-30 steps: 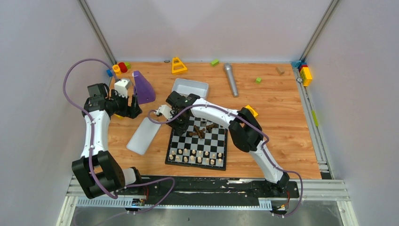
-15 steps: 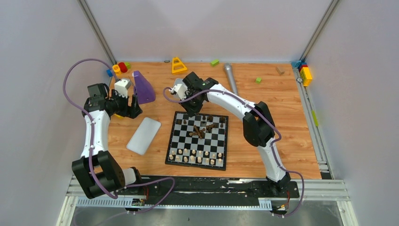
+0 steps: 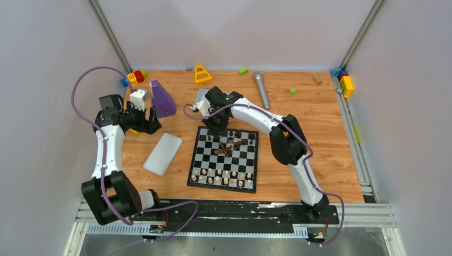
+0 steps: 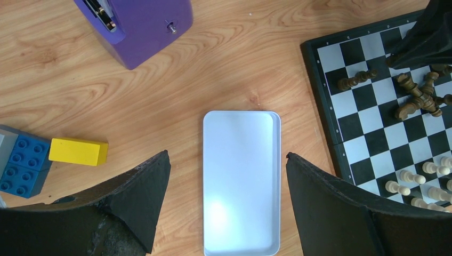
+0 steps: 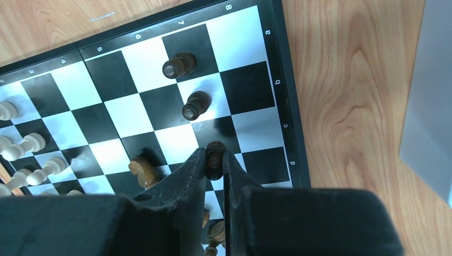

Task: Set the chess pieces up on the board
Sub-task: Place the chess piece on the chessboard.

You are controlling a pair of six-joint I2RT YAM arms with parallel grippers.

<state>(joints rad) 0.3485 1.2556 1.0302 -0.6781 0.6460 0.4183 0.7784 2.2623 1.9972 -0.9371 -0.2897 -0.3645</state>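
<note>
Pinching one dark piece [image 5: 215, 147] in the right gripper [image 5: 214, 157], fingers shut tight against its sides, low over a square in the second column from the right border of the board [image 5: 128, 114] in the wrist view. From above, placed at the board's upper edge, left of centre. Cannot tell whether touching the square or just off it. Just up-frame: two more dark pieces [image 5: 195, 105] standing upright, each on its own square. Down-left, another one, posture unclear.

Further out, holding the left gripper [image 4: 227, 157] wide open and empty at the left of the overhead view, above the white lid [image 4: 241, 181] and well apart from the board.

Judged roughly half done. Pale pieces [image 3: 223, 177] lined up in two rows along the board's lower edge. Of the dark set, only a few upright near the upper edge, with a heap [image 3: 228, 148] lying toppled mid-board, left to be picked out and stood up one by one.

Little room around the held piece: standing neighbours close on the up-frame side, black border to the right past one empty column. Beyond that, a strip of bare wooden table [image 5: 346, 80], then the grey tray [image 5: 433, 106] at the frame's right edge. More room for leaving over the wood than across the heap. Probably safest to lift straight up after release, to avoid clipping the upright pieces.
</note>
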